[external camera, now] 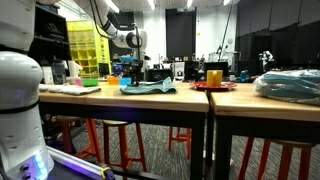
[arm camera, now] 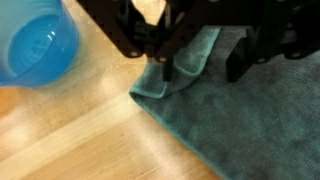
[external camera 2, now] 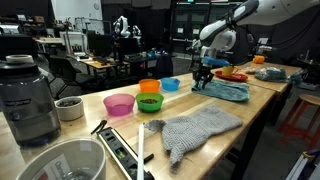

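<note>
We judge step: grabbing towel corner on bench, nr blue bowl; pincer apart, straddling raised fold; next needs firm close w/o flattening cloth.

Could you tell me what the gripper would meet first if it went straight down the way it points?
The teal towel: in the wrist view the gripper points down at its folded corner, on the wooden table. Depth is unclear; the gripper may already touch it.
</note>
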